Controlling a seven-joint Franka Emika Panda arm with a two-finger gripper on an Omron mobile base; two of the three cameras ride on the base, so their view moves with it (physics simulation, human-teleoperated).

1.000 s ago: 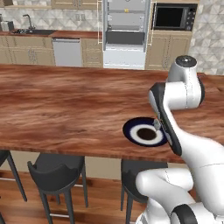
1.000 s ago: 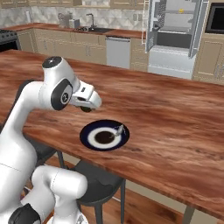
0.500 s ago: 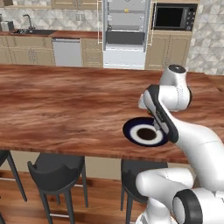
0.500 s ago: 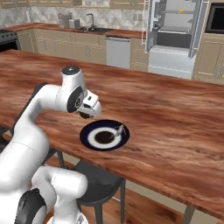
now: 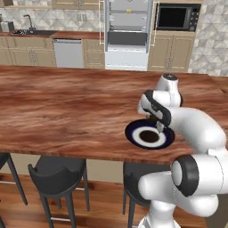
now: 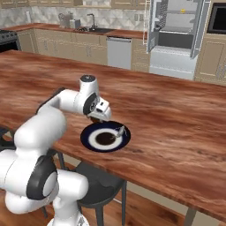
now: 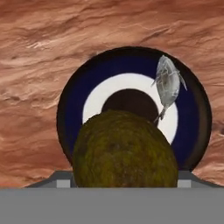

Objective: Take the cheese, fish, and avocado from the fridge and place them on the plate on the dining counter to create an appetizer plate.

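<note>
Now: gripper clasps avocado; fish lies lengthwise, tail toward plate centre

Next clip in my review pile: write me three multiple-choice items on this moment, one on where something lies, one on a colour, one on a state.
1. Where does the fish lie?
A. On the plate
B. On a stool
C. In the sink

2. What colour is the dining counter top?
A. White
B. Reddish-brown wood grain
C. Green

3. What is the state of the fridge?
A. Doors open
B. Doors shut
C. Tipped over

Answers:
1. A, the hand view shows the silvery fish on the plate's rings.
2. B, both base views show wood grain.
3. A, its grey shelves are exposed in both base views.
</note>
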